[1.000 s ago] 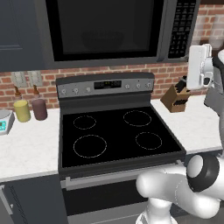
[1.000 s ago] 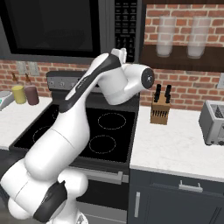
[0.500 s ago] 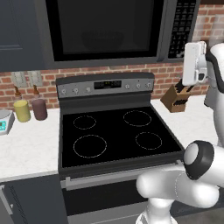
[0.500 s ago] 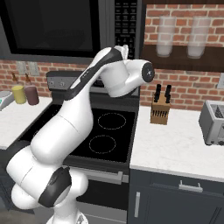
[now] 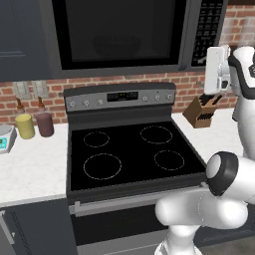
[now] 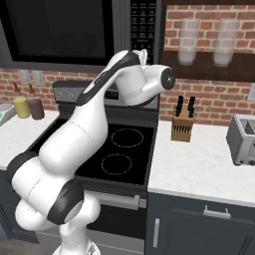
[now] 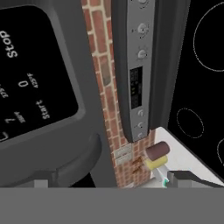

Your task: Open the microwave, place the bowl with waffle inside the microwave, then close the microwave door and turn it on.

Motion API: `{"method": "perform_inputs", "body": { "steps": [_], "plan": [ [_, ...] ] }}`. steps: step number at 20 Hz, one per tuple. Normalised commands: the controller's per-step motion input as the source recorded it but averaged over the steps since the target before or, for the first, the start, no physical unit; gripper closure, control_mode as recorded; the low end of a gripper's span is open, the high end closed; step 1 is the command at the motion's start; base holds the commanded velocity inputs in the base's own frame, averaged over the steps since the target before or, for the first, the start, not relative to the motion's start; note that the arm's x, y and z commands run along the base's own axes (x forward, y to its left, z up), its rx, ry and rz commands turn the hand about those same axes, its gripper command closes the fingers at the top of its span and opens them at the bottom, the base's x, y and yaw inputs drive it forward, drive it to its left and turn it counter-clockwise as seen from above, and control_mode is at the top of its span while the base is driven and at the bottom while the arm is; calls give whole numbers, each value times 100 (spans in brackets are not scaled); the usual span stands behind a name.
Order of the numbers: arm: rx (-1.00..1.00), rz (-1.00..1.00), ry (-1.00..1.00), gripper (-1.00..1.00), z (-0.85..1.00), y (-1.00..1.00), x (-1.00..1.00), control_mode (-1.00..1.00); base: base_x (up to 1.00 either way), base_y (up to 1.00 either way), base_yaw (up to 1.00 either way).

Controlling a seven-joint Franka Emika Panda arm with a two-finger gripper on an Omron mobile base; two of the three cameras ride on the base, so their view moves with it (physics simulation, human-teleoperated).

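Observation:
The microwave hangs above the stove with its microwave door shut. Behind the black glass is a dim rounded shape; I cannot tell whether it is the bowl. The waffle is hidden. My gripper hovers at the microwave's lower right corner, just below the keypad, and points at the front. In the hand view the gripper is open with nothing between its fingertips. The keypad lies close ahead and off to one side, with Stop and Start legible. From the right, the arm covers most of the gripper.
Below the hand lies the black stove with its control panel. A knife block stands on the counter right of the stove. A yellow jar and a maroon jar stand left. A toaster sits far right.
The hand has moved left and slightly up, closer to the microwave's keypad corner. The jaws have stayed open and the door has stayed shut.

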Motion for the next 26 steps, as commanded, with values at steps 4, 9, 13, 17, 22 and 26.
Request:
{"method": "perform_inputs", "body": {
  "steps": [4, 9, 13, 17, 22, 26],
  "plan": [
    [0, -1, 0, -100, -6, -4, 22, -100, 0, 0, 0],
    [0, -1, 0, -100, -6, -8, 24, -100, 0, 0, 0],
    [0, 0, 0, -100, -2, -13, 21, -100, 0, 0, 0],
    [0, 0, 0, -100, 0, -10, 19, -100, 0, 0, 0],
    [0, 0, 0, -100, -7, -1, 23, -100, 0, 0, 0],
    [0, 0, 0, -100, -18, 0, 27, -100, 0, 0, 0]
  ]
}}
